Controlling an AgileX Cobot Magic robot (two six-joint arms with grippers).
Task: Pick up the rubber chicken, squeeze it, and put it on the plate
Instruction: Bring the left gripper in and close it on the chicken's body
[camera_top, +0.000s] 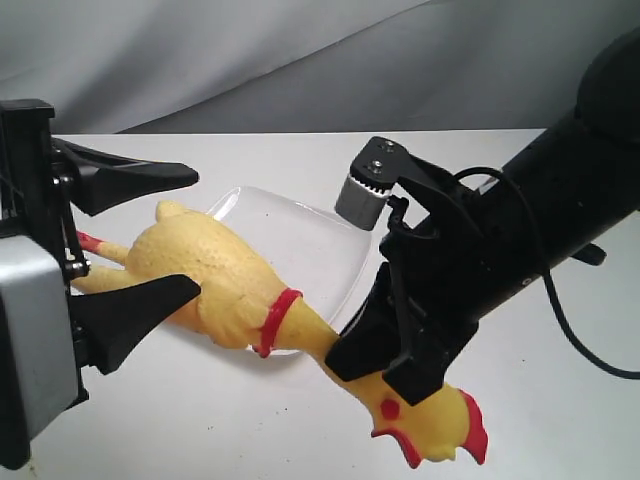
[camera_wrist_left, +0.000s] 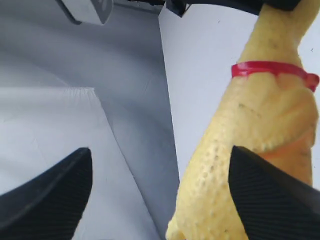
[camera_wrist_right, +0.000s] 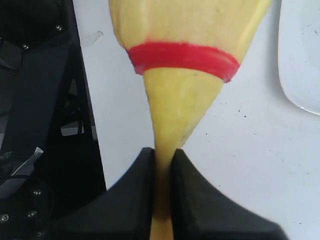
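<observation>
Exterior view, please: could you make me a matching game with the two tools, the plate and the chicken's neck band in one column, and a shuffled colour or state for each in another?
Things:
1 left tool
2 right tool
3 plate
4 neck band

Colours or states:
A red
B shut on the chicken's neck
C white
D open, straddling the chicken's body

Pairs: 1-D; 2-B; 3-C; 4-A
</observation>
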